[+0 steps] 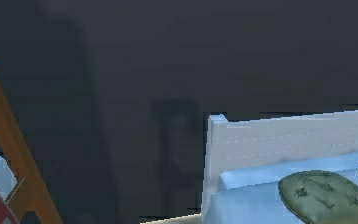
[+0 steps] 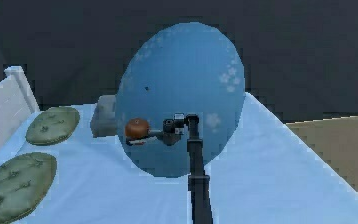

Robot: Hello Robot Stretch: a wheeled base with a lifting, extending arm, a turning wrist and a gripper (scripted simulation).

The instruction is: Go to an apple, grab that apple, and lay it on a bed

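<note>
Now reaching straight out over the bed (image 2: 272,160) with the dark arm (image 2: 197,175), pointing the gripper (image 2: 157,131) toward the arm side view's left. Meeting a reddish apple (image 2: 137,128) right at the fingertips, against a big blue round cushion (image 2: 187,70). Can't tell whether actually holding it. Sitting well apart from two green cushions (image 2: 53,125) by the white headboard (image 2: 12,95).

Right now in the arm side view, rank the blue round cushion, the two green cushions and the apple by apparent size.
1. blue round cushion
2. near green cushion
3. far green cushion
4. apple
</note>
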